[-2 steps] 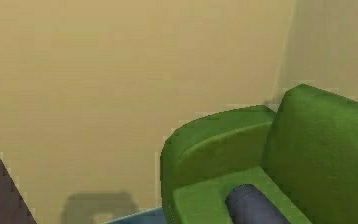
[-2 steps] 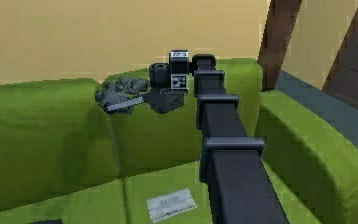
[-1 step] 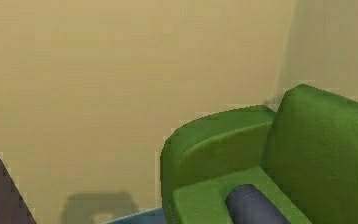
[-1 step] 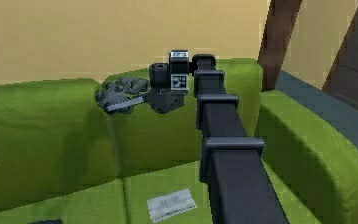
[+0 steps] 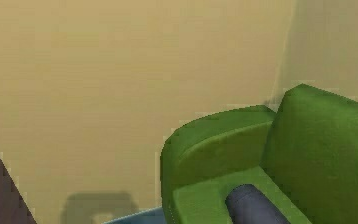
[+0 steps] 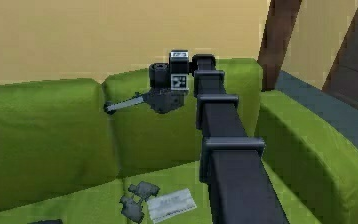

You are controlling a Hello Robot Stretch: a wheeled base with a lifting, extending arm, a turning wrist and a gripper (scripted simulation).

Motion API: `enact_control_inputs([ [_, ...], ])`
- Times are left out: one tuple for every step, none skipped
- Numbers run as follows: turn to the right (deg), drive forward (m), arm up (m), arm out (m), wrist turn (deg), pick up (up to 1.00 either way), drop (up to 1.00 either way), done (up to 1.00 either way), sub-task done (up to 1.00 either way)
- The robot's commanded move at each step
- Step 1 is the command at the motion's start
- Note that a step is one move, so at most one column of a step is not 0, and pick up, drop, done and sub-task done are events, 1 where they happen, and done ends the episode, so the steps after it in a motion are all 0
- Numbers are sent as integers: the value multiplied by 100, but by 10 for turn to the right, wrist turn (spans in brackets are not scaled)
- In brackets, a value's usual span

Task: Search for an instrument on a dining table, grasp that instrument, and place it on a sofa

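The claw (image 6: 113, 106) hangs in front of the green sofa (image 6: 47, 125), fingers pointing toward the arm side view's left; I can't tell whether it holds anything. Below it on the seat lie small dark bits (image 6: 137, 190) and a pale flat piece (image 6: 173, 205); whether either is the instrument, I can't say.

No legible text, labels, numbers or signs anywhere

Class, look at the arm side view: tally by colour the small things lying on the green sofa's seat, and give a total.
Dark grey pieces: 2
Light grey flat piece: 1
Total on the green sofa: 3
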Motion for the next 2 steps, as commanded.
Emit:
enact_control_inputs([
  [0, 0, 0, -10, 0, 0, 0, 0, 0],
  [0, 0, 0, 0, 0, 0, 0, 100, 0],
])
